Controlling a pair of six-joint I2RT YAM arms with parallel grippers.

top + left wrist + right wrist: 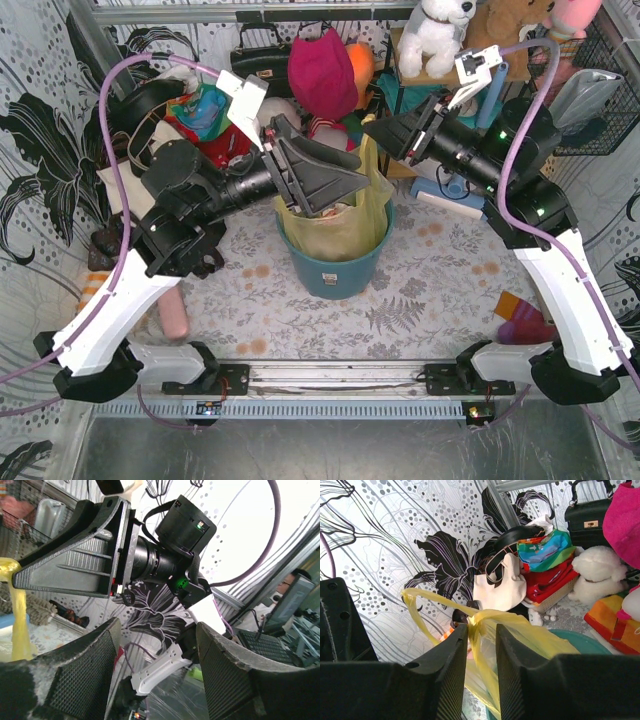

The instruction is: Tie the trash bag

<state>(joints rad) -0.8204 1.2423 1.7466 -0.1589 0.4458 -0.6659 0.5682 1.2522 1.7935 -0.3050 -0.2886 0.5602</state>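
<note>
The trash bag (335, 228), thin yellow-green plastic, sits in the teal bucket (335, 278) at the table's middle. Its mouth is open and untied, with a loose loop trailing left. My right gripper (372, 130) is above the bucket's far right rim. Its jaws (481, 630) stand a narrow gap apart, and a bag strand runs through the gap, touching the left finger. My left gripper (355, 190) hovers over the bag's mouth, wide open and empty (156, 630). The left wrist view shows a yellow strand (20, 625) hanging from the right gripper's tip.
Behind the bucket is a clutter: a cream tote (502, 587), a black handbag (262, 55), a magenta cloth (322, 70), plush toys (435, 30) and a wire basket (600, 90). A pink roll (175, 315) lies at the left and a purple-orange toy (520, 320) at the right.
</note>
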